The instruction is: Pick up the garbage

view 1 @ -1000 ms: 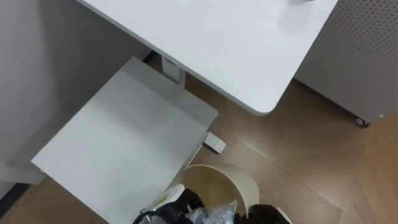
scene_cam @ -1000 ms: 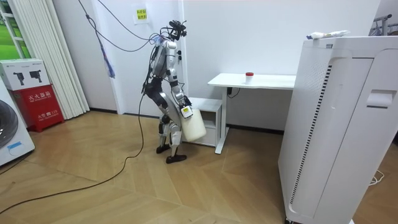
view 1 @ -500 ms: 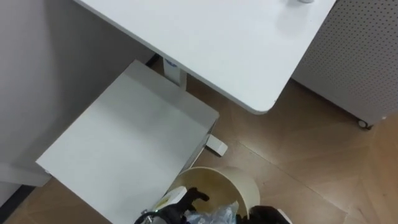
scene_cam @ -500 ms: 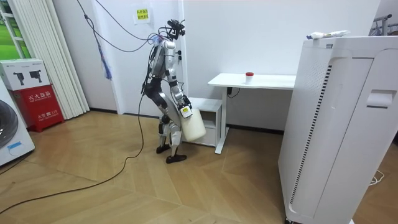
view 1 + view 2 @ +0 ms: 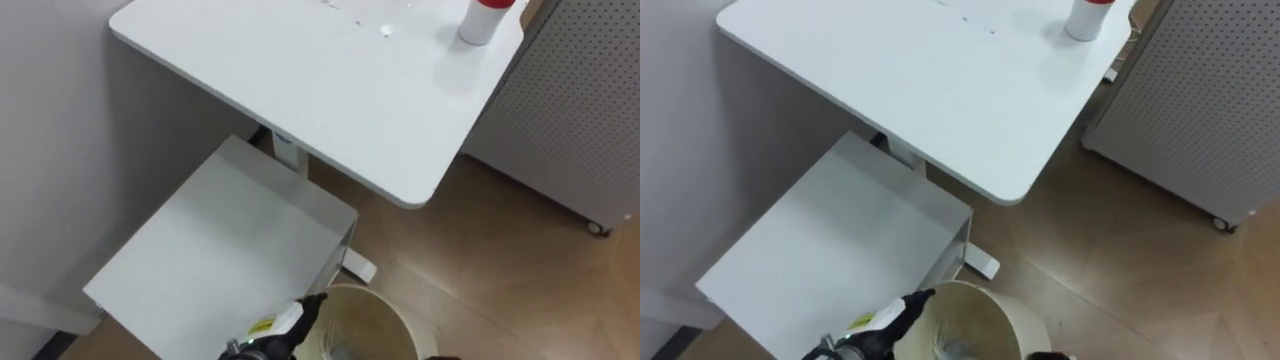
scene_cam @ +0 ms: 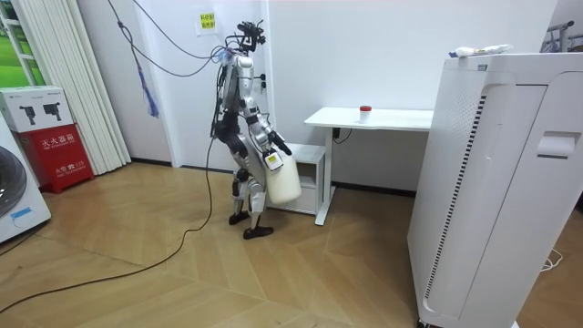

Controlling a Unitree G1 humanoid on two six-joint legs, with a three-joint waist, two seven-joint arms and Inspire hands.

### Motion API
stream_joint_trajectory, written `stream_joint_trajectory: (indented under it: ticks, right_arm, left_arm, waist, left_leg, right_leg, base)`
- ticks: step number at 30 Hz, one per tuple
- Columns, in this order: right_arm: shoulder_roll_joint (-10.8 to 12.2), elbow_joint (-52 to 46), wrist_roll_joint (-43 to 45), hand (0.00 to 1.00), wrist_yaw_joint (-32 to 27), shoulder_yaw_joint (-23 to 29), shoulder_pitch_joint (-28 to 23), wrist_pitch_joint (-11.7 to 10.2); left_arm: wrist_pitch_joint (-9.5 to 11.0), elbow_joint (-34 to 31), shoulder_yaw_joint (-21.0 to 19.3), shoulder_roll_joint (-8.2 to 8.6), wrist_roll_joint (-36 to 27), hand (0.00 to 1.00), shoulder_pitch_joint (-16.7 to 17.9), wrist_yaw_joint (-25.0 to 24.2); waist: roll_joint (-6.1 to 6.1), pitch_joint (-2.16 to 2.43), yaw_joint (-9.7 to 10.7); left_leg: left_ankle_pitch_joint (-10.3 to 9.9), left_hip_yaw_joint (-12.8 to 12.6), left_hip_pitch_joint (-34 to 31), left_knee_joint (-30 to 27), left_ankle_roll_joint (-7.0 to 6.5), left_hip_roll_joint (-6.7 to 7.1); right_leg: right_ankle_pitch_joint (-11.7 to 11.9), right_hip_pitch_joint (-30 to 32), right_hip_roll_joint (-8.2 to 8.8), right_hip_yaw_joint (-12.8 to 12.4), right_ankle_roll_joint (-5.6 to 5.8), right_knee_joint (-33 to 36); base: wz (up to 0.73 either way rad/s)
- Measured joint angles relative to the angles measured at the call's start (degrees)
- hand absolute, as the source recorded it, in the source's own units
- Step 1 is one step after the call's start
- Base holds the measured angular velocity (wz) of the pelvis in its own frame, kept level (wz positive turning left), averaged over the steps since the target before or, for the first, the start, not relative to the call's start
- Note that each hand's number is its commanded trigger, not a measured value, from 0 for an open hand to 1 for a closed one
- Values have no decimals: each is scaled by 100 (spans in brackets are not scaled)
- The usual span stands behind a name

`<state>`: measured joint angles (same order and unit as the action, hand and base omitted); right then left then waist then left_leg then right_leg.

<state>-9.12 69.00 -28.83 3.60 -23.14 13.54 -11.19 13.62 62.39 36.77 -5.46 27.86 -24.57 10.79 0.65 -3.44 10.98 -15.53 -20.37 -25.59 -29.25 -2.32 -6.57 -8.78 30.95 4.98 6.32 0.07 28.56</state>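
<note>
Lying low inside the bin (image 5: pixel 385 312), the garbage (image 5: pixel 336 349) shows as a pale crumpled scrap, only partly seen at the bottom edge of the eye views. The bin is a cream round tub, held up off the floor in front of the robot. The left hand (image 5: pixel 288 322) lies against the bin's left rim with its fingers (image 5: pixel 312 301) stretched out straight along the edge, touching it rather than curled over it. A dark sliver of the right hand (image 5: pixel 441 356) shows at the bin's right side, and it grips the bin. Just beyond the bin stands a low white shelf (image 5: pixel 220 255) against the wall, and above and beside it a white desk (image 5: pixel 300 90). A small white bottle (image 5: pixel 480 18) with a red cap stands upright near the desk's far right corner. To the right of the desk is a perforated white panel (image 5: pixel 575 110) with a caster (image 5: pixel 600 229) on the wood floor (image 5: pixel 500 290). In the room view the robot stands upright by the shelf and the desk's near end, the bin against its front. A tall white appliance (image 6: pixel 492 182) fills the room view's right. At the room view's left are curtains (image 6: pixel 64 82), a red box (image 6: pixel 50 137) and a washer (image 6: pixel 14 196).
</note>
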Motion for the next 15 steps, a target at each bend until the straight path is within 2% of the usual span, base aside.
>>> stream_joint_trajectory:
  ticks: [4, 6, 8, 10, 11, 12, 13, 14, 15]
  right_arm:
    - [-50, -1, 3, 100, 120, 85, -87, -4]
    - [-69, -41, 55, 100, 192, 185, -188, -8]
    - [-100, -40, 149, 100, 251, 200, -268, 3]
    - [-100, -126, 254, 100, 272, 201, -358, 5]
    - [-114, -205, 256, 100, 292, 203, -424, 11]
    - [-153, -335, 250, 100, 327, 235, -503, 17]
    - [-194, -461, 250, 100, 338, 255, -571, 32]
    - [-262, -697, 282, 100, 344, 260, -689, 42]
    - [-300, -804, 286, 100, 347, 259, -812, 42]
  left_arm:
    - [25, -383, 4, 2, 116, 0, 194, 26]
    - [48, -820, 5, -110, 335, 0, 374, 21]
    - [81, -906, -4, -146, 387, 0, 444, 55]
    - [81, -981, -44, -218, 367, 0, 578, 111]
    - [76, -1088, -128, -302, 379, 0, 677, 110]
    - [67, -1307, -335, -367, 440, 0, 814, 110]
    - [63, -1516, -470, -404, 440, 0, 934, 112]
    - [80, -1997, -677, -502, 440, 0, 1202, 158]
    - [126, -2347, -806, -573, 426, 0, 1436, 241]
  waist:
    - [41, 26, 11]
    - [62, 42, 15]
    - [62, 42, -48]
    - [61, 46, -45]
    - [51, 68, -63]
    - [35, 84, -157]
    - [27, 98, -224]
    - [23, 103, -326]
    - [9, 136, -367]
  left_leg:
    - [14, -69, 425, 207, 24, 31]
    - [11, -112, 622, 293, 34, 29]
    - [-14, -154, 829, 319, 75, 18]
    - [-71, -77, 1051, 325, 149, 43]
    - [-112, 219, 1148, 329, 199, 93]
    - [-139, 659, 1239, 391, 247, 192]
    - [-145, 837, 1294, 435, 259, 246]
    - [-145, 1031, 1413, 496, 269, 300]
    - [-144, 1182, 1589, 579, 270, 347]
  right_leg:
    - [-19, -366, -4, 16, 13, -157]
    - [-27, -521, -27, -11, 18, -243]
    - [-28, -636, -96, -140, 19, -279]
    - [-44, -778, -153, -176, -1, -300]
    - [-49, -814, -241, -329, -10, -296]
    - [-35, -808, -342, -550, -19, -282]
    - [-23, -818, -382, -665, -28, -263]
    - [2, -837, -466, -880, -33, -263]
    - [7, -911, -553, -1068, -29, -269]
  base:
    - [-6]
    - [-10]
    - [-37]
    - [-57]
    - [-80]
    - [-94]
    - [-113]
    - [-106]
    - [-94]
